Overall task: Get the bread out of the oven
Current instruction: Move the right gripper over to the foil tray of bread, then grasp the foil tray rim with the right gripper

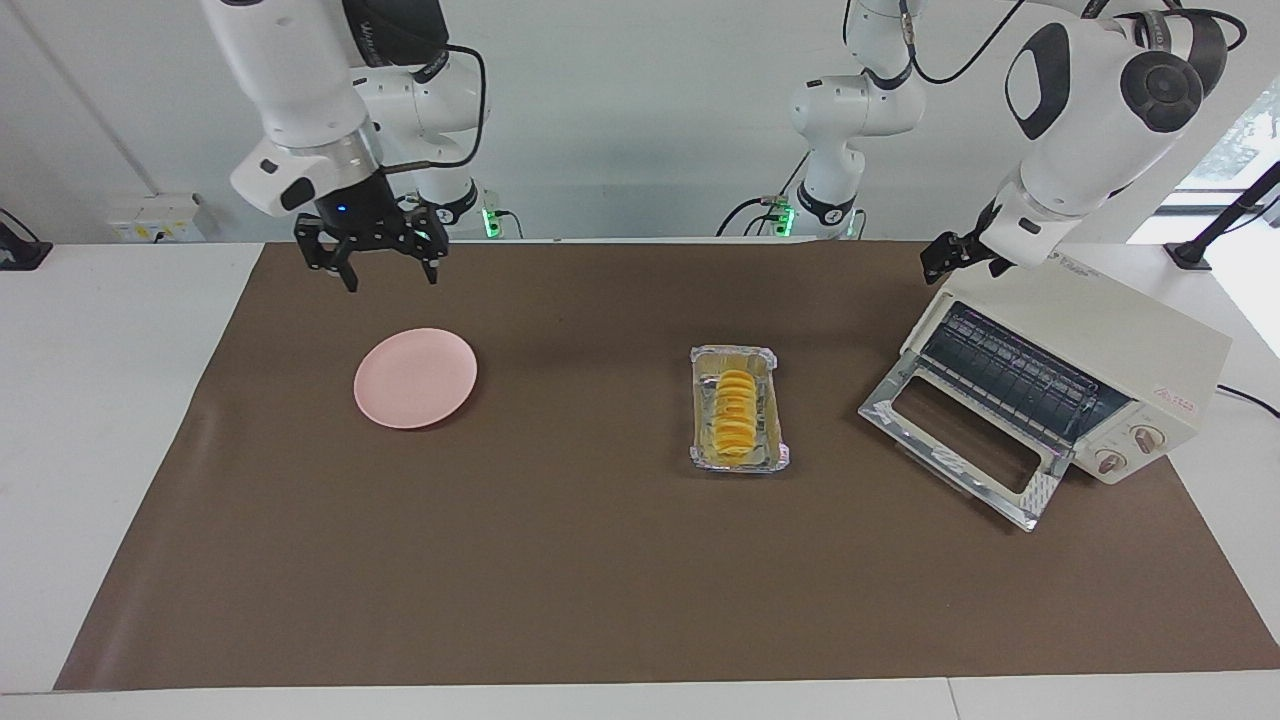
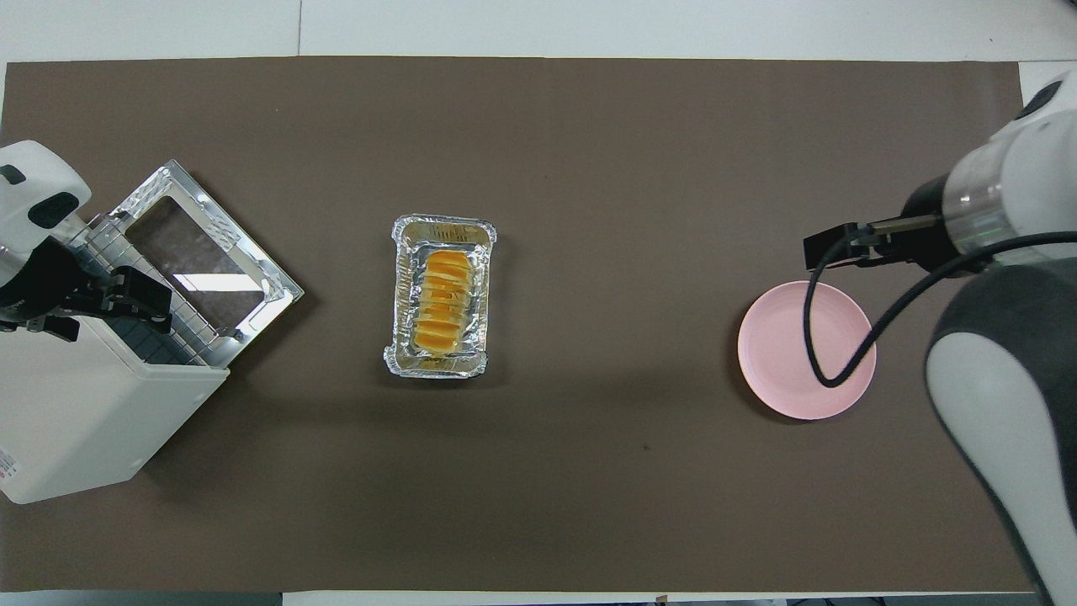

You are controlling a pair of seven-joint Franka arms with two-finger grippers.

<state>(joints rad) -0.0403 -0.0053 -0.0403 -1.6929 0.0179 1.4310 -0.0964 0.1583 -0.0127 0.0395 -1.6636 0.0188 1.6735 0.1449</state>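
Observation:
The bread [image 1: 735,418] lies in a crinkled foil tray [image 1: 741,351] on the brown mat, mid-table; it also shows in the overhead view [image 2: 443,300]. The cream oven [image 1: 1100,340] stands at the left arm's end with its glass door [image 1: 884,411] dropped open and a bare wire rack [image 1: 1010,375] inside. My left gripper [image 1: 947,260] hangs over the oven's top edge above the opening, and shows in the overhead view [image 2: 145,300]. My right gripper [image 1: 390,278] is open and empty, in the air over the mat beside the pink plate [image 1: 415,378].
The foil tray's rim [image 2: 443,225] is clear of the oven [image 2: 84,421] and its open door [image 2: 278,282]. The plate [image 2: 774,353] lies at the right arm's end, under the right gripper [image 2: 823,251] and its cable. The mat covers most of the table.

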